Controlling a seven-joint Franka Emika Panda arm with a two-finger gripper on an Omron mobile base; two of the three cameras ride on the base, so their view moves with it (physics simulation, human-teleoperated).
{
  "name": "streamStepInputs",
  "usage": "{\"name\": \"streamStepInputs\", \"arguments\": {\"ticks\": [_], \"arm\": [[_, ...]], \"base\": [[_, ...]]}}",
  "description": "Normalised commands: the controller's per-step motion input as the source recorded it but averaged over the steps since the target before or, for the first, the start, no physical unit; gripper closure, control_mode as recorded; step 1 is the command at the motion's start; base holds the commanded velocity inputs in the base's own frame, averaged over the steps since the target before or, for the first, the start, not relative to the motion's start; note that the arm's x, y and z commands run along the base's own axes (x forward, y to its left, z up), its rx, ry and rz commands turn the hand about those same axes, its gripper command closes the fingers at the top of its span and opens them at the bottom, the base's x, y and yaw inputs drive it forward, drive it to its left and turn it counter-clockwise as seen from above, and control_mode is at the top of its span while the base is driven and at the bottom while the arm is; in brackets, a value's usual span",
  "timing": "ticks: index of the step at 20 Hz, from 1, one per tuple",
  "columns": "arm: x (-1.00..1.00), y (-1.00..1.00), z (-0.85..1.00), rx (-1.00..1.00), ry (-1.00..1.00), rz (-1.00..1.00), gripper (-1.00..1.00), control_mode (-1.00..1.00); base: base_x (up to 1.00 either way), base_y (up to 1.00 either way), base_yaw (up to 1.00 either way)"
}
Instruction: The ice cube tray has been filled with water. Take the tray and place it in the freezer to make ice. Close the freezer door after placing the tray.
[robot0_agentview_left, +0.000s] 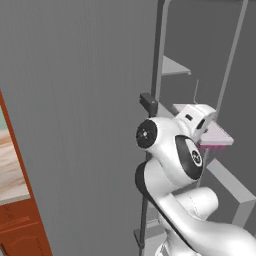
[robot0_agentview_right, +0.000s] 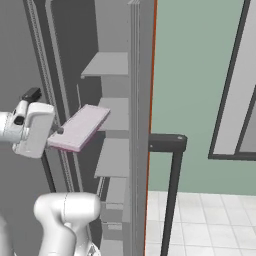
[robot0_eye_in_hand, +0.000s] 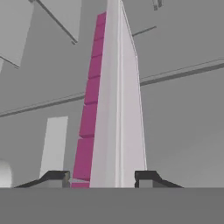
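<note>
Flat pale lavender-white ice cube tray (robot0_agentview_right: 80, 127) gripped at its near end by the white arm's two-finger gripper (robot0_eye_in_hand: 103, 178), held out level in front of the open tall matte-grey freezer (robot0_agentview_right: 117, 75)

Nearest, the dark fingertips (robot0_eye_in_hand: 146, 177) press either side of the tray's edge, whose magenta underside shows in the hand view. Just past the hand, the tray hangs in the air, its far end beside the grey inner shelves (robot0_agentview_right: 107, 65), touching none that can be made out. To the left stands the tall flat grey freezer door (robot0_agentview_left: 80, 115), swung open, with its thin dark vertical bar handle (robot0_agentview_left: 148, 102) close to the arm's elbow. Farther right, a dark bar handle on the freezer's other open door stands before a white tiled floor (robot0_agentview_right: 210, 225) and a pale green wall (robot0_agentview_right: 195, 70)
</note>
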Motion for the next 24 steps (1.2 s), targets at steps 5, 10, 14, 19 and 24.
{"name": "streamStepInputs", "arguments": {"ticks": [5, 10, 14, 19, 24], "arm": [[0.3, -0.19, -0.05, 0.0, 0.0, 0.29, 1.0, -1.0], [0.34, -0.11, -0.1, 0.0, 0.0, 0.23, 1.0, -1.0], [0.3, -0.07, -0.14, 0.0, 0.0, 0.17, 1.0, -1.0], [0.28, -0.1, -0.12, 0.0, 0.0, 0.16, 1.0, -1.0], [0.3, -0.04, -0.13, 0.0, 0.0, 0.09, 1.0, -1.0]], "base": [[0.0, 0.0, 0.0], [0.0, 0.0, 0.0], [0.0, 0.0, 0.0], [0.0, 0.0, 0.0], [0.0, 0.0, 0.0]]}}
